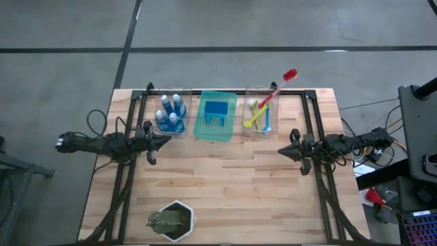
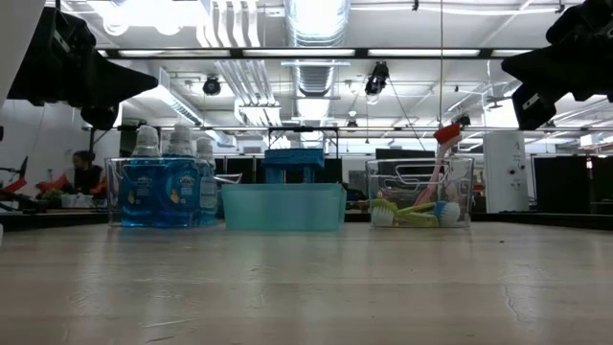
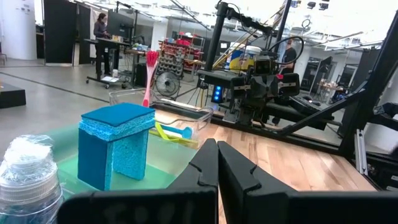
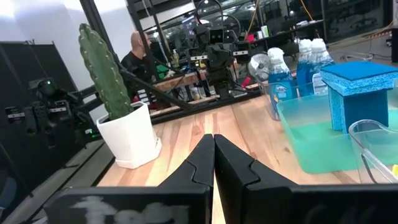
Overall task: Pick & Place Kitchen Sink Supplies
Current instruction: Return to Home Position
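1. Four blue bottles (image 1: 171, 113) with pale caps are held upright in the left clear bin (image 1: 187, 113) at the table's (image 1: 225, 184) far edge.
2. Blue sponges (image 1: 216, 113) are kept in the green tray (image 1: 202, 130) just beside that bin, with one laid flat across upright ones.
3. The right clear bin (image 1: 250, 92) is set on the tray's other side; a yellow-green brush (image 1: 256, 116) and a blue brush (image 1: 268, 121) are contained in it, and a red brush (image 1: 276, 90) is leaned out over its rim.
4. The left gripper (image 1: 166, 141) is held above the table near the bottle bin, fingers pressed together on nothing.
5. The right gripper (image 1: 282, 150) is held near the brush bin, likewise closed and empty.
6. A plant (image 1: 172, 221) in a white pot is placed at the near edge, well apart from the containers.
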